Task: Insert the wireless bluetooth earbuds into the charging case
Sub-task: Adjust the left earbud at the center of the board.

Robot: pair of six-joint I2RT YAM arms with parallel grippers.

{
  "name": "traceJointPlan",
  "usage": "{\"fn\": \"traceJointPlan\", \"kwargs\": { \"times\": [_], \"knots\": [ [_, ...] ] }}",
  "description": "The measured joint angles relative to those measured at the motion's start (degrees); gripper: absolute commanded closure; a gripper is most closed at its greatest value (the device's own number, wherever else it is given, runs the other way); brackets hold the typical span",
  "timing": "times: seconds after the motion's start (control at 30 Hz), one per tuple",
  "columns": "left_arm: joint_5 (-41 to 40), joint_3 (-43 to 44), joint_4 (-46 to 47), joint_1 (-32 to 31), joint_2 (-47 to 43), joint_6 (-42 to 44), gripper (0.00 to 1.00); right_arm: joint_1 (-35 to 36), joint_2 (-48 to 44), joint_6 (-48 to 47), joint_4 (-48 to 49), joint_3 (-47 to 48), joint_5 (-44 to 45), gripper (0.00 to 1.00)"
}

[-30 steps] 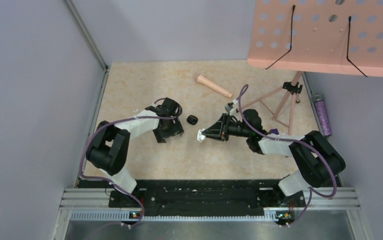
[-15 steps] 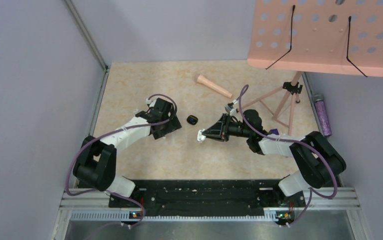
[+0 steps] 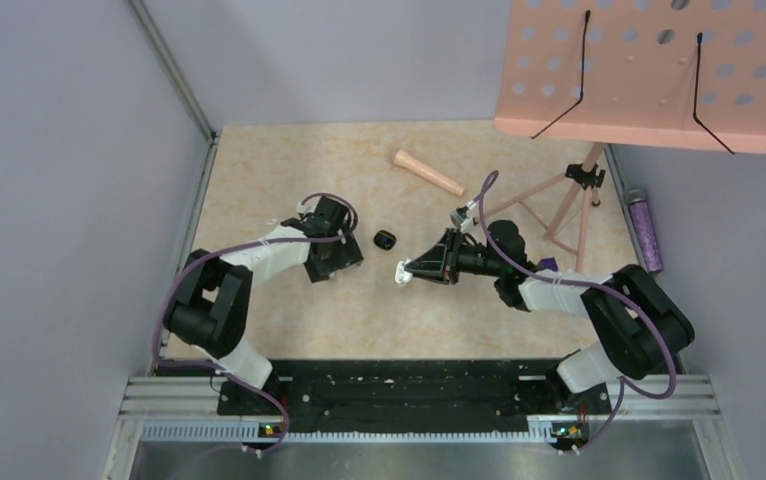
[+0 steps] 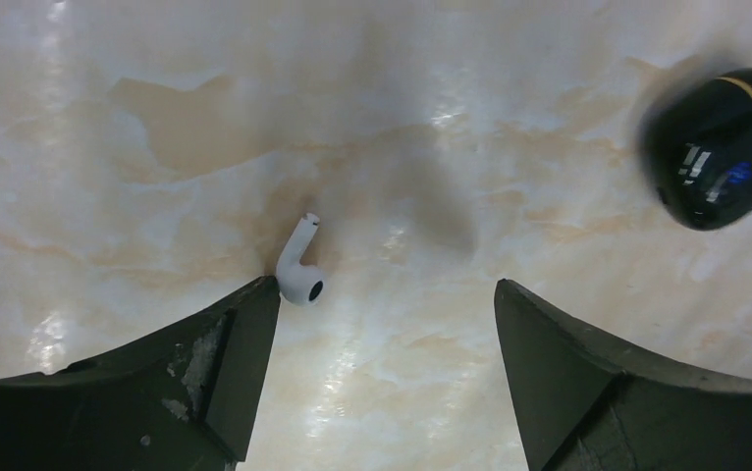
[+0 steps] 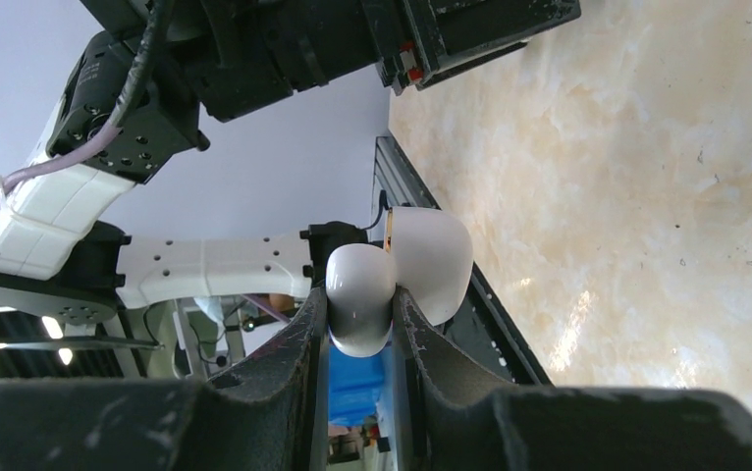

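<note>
Left gripper (image 4: 384,299) gaping over glossy white stemmed earbud (image 4: 299,279); right gripper (image 5: 360,302) clamped on smooth, rounded white charging case (image 5: 433,263); beige marbled table (image 4: 156,118).

Overhead view above whole table (image 3: 259,160); wrist cameras close behind own fingers (image 4: 205,392)

Left arm (image 3: 269,245), right arm (image 3: 554,290): black joints, white shells, purple cables (image 3: 481,188); left tool (image 4: 387,287) fingers (image 4: 588,383) black, wedge-shaped.

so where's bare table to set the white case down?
Bare: the far-left corner of the table, between wall and pink peg; also the near strip between the arm bases. Crowded: the middle, with left gripper, earbud, black pod and right gripper holding the case; stand legs far right.
</note>
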Motion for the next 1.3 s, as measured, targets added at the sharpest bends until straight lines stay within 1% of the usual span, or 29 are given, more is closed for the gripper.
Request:
{"fn": "traceJointPlan", "kwargs": {
  "times": [0.1, 0.2, 0.33, 0.43, 0.6, 0.73, 0.9, 1.1, 1.3],
  "knots": [
    [3.3, 0.8, 2.5, 0.0, 0.5, 0.1, 0.15, 0.0, -0.1, 0.0, 0.0, 0.0, 0.0, 1.0],
    [6.5, -0.8, 6.7, 0.0, -2.3, 0.3, 0.15, 0.0, -0.4, 0.0, 0.1, -0.1, 0.1, 1.0],
    [6.4, -3.2, 10.0, 0.0, -9.3, 1.8, 0.15, 0.0, -0.4, 0.0, 0.1, -0.6, 0.1, 1.0],
    [5.8, -2.4, 10.3, 0.0, -10.6, 3.8, 0.14, 0.0, -0.4, 0.0, 0.1, -0.6, 0.1, 1.0],
    [4.9, 0.3, 8.0, 0.1, -8.2, 7.1, 0.17, 0.0, -0.4, 0.0, 0.1, -0.7, 0.1, 1.0],
    [4.2, 1.8, 6.9, 0.2, -5.7, 7.7, 0.17, 0.0, -0.4, 0.0, 0.1, -0.7, 0.1, 1.0],
    [3.9, 5.1, 7.3, 1.6, 0.0, 7.9, 0.18, 0.0, -1.0, 0.0, 0.0, -0.7, 0.2, 1.0],
    [8.8, 7.9, 8.3, 3.4, 6.8, 9.4, 0.19, 0.0, -2.5, 0.0, -0.6, -0.8, 0.3, 1.0],
    [13.0, 7.1, 8.7, 3.3, 7.3, 9.9, 0.2, 0.0, -3.2, 0.0, -0.9, -1.8, 0.5, 1.0]
  ]
}}
